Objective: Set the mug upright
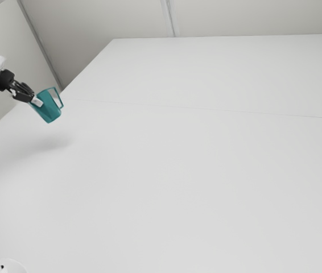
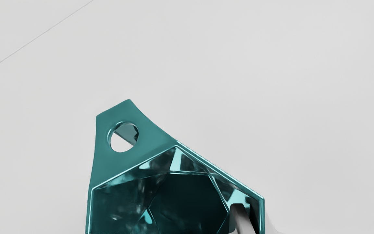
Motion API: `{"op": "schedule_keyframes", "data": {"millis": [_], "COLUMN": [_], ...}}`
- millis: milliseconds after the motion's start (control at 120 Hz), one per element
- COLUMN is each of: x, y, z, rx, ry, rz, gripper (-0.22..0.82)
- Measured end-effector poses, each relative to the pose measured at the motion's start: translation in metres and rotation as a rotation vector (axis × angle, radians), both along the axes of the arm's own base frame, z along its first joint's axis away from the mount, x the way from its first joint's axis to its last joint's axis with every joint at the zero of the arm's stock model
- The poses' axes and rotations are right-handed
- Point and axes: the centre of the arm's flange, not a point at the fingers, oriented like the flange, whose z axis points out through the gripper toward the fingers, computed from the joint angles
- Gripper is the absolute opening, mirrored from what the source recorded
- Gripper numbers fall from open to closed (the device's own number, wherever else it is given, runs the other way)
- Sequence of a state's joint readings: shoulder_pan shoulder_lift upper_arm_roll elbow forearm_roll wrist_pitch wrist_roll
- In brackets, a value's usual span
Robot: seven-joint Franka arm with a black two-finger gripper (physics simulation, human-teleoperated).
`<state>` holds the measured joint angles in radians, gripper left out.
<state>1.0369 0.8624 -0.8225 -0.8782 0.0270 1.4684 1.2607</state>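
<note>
Gripper (image 1: 36, 102) nearly closed on the mug (image 1: 49, 108) by its wall — aloft, base slanting down, likely for standing it upright

Mug (image 1: 48, 109): hung at the gripper (image 1: 37, 102), above the table (image 1: 178, 182), toward the exterior view's left.
Finger (image 2: 242, 219): one lay inside the mug.
Handle (image 2: 154, 139): faced the exterior view's right.

Shows a broad white table (image 1: 178, 176), crossed by a thin seam (image 1: 206, 109). Has a pale grey wall (image 1: 240, 17) beyond the table, with a narrow vertical strip (image 1: 170, 17). Looks softly lit.
</note>
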Motion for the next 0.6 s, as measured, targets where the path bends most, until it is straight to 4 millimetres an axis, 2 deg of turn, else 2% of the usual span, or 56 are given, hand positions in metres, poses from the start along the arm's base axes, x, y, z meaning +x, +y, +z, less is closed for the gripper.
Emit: {"op": "schedule_keyframes", "data": {"millis": [75,142,258,392,483,600], "x": [0.008,0.007,0.001,-0.006,-0.008,-0.021], "y": [-0.051,-0.106,-0.176,-0.231,-0.258,-0.281], "z": [0.021,0.035,0.04,0.043,0.047,0.046], "rx": [0.149,0.279,0.427,0.498,0.516,0.529], "ry": [0.079,0.132,0.162,0.13,0.091,0.07], "rz": [-0.032,-0.054,-0.033,0.019,0.054,0.099], "gripper": [-0.18,-0.18,-0.18,-0.18,-0.18,-0.18]}}
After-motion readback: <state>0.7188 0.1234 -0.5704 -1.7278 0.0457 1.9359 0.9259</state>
